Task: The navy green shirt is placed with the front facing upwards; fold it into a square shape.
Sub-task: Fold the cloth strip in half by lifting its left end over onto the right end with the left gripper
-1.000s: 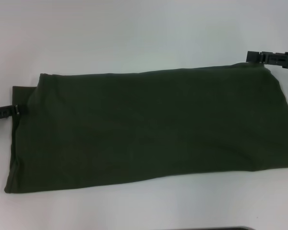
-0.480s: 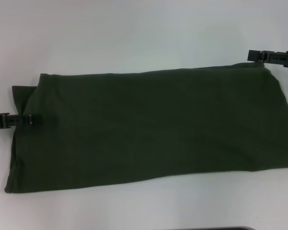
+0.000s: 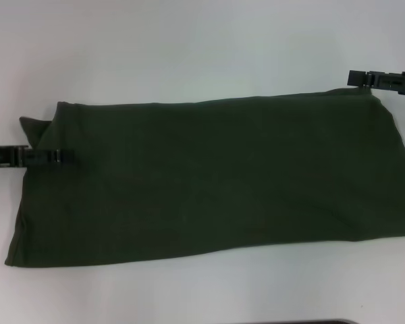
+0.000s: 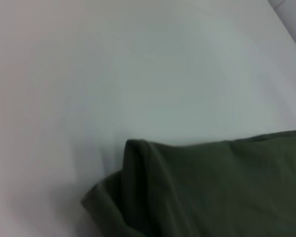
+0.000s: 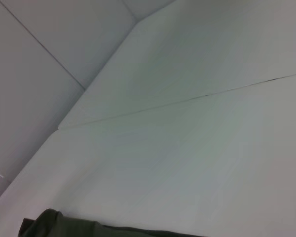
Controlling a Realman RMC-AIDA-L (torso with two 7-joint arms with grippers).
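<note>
You have the navy green shirt (image 3: pixel 209 179) lying as a long band on the white table (image 3: pixel 189 47), plain side up. Left gripper (image 3: pixel 61 156) reaches over its left end; right gripper (image 3: pixel 356 78) sits at its far right corner; finger state unreadable on both. Judged step: end-over-end fold; next, clamp that left edge and carry it toward the right gripper.

Left pincer (image 3: pixel 66 156) pokes in low from 9 o'clock, right pincer (image 3: pixel 354 79) sits up around 2 o'clock, both arms stretched flat.

A bare test bench: plain white table (image 3: pixel 189 54) meeting blank white walls (image 5: pixel 39 59).
</note>
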